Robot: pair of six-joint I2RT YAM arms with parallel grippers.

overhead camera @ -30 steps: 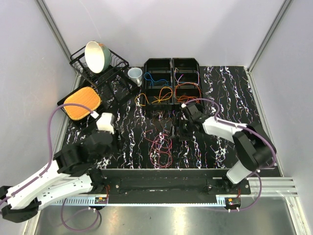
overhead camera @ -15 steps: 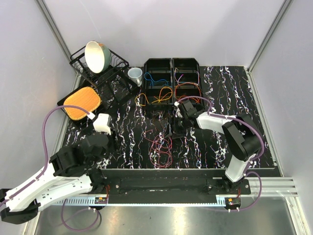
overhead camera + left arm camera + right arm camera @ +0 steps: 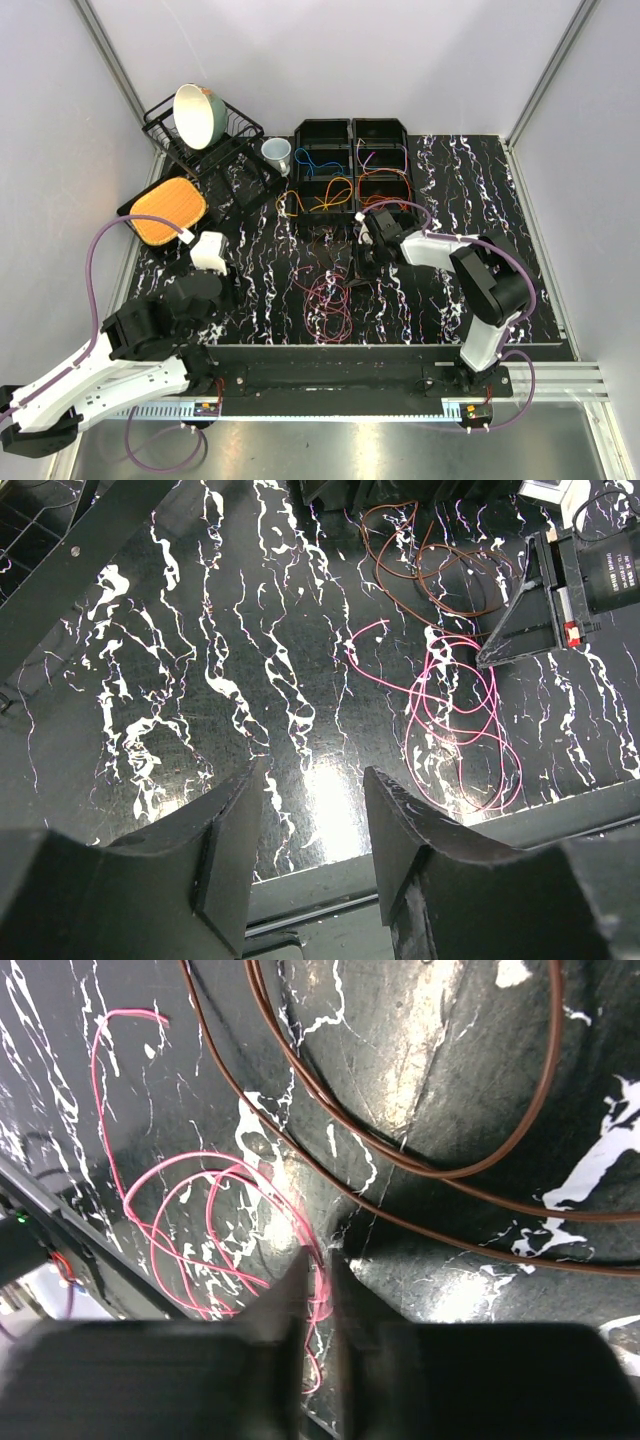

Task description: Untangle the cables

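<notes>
Pinches the pink cable (image 3: 200,1220) with the right hand (image 3: 318,1260), fingers drawn together to a narrow slit over one strand at the edge of its loops. Has that tip low against the black marbled surface (image 3: 440,300), near the middle. Shows the pink loops piled loosely toward the near edge, with a brown cable (image 3: 400,1165) curving just beside them on the far side, close by the right fingertips. Holds the left hand (image 3: 314,770) above bare surface, well left of the loops, fingers wide apart, nothing between them. Shows, at the far side, a blue cable (image 3: 318,160) and an orange cable (image 3: 330,195) inside the black bins (image 3: 352,150), and a yellow cable (image 3: 287,205) trailing past the bins' left edge onto the surface.
</notes>
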